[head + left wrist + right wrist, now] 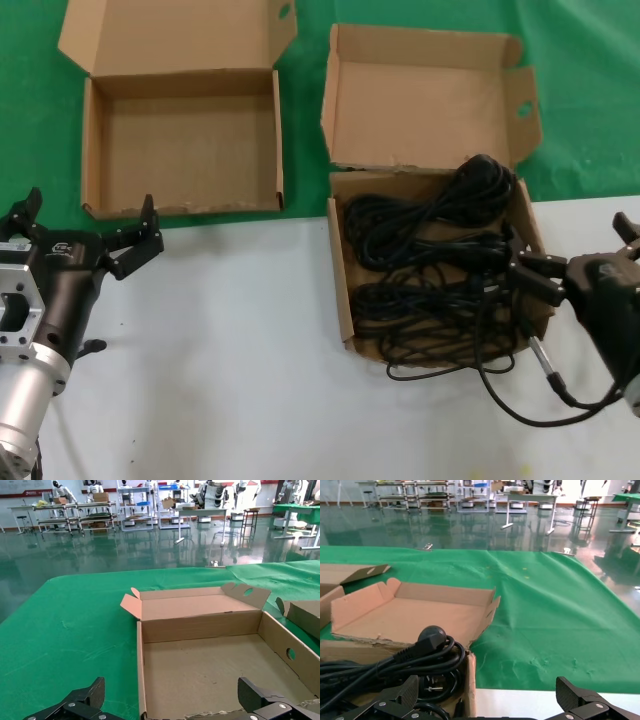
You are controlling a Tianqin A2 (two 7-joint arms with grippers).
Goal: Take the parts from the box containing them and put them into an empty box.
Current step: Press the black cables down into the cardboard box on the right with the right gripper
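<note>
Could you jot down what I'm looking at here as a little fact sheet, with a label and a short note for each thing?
full box: cardboard box with winged lid, on the right
parts: black cables coiled inside it, one trailing out over the table
empty box: flat-lidded cardboard tray, on the left
left gripper: open, beside the empty box's near wall
right gripper: open, at the full box's right wall

A flat green cloth [580, 120] covers the far part of the work surface, from 9 o'clock round through 12 to 3 o'clock — a smooth white tabletop [230, 350] fills the near part, toward 6 o'clock. Beyond the table lies a glossy dark green hall floor [100, 550], with grey metal shelving racks [75, 515] at 11 o'clock — and white tables [530, 500] at 1 o'clock.
</note>
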